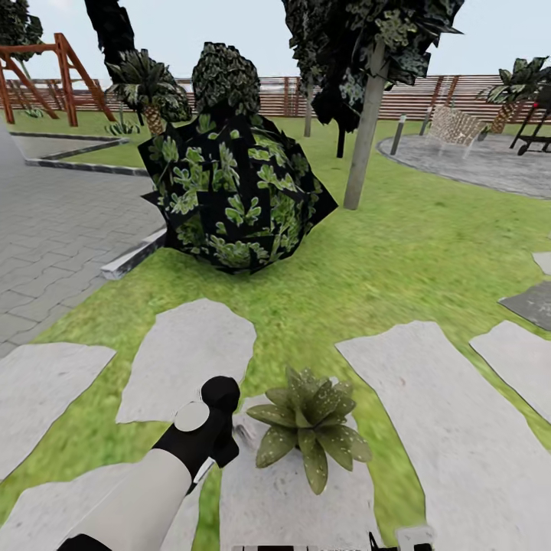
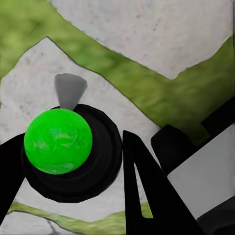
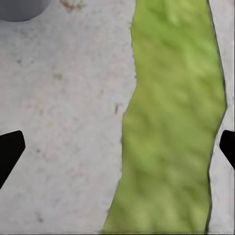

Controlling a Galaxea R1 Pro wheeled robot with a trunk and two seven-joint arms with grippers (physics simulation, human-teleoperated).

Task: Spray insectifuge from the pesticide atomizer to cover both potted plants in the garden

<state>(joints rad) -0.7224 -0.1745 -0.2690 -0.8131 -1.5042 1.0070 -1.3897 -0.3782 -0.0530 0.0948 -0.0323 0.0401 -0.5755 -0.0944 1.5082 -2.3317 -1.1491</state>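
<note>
The left arm (image 1: 145, 490) reaches forward and slightly right from the near left, white forearm ending in a black wrist. Its left gripper (image 2: 68, 156) clamps a round object between dark fingers (image 2: 147, 196). The right gripper (image 3: 117, 147) hangs downward, fingertips spread wide.

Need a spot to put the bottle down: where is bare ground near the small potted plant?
Bare stepping stone right of the potted plant, and another beyond the left gripper. Crowded between that gripper and the plant's leaves.
</note>
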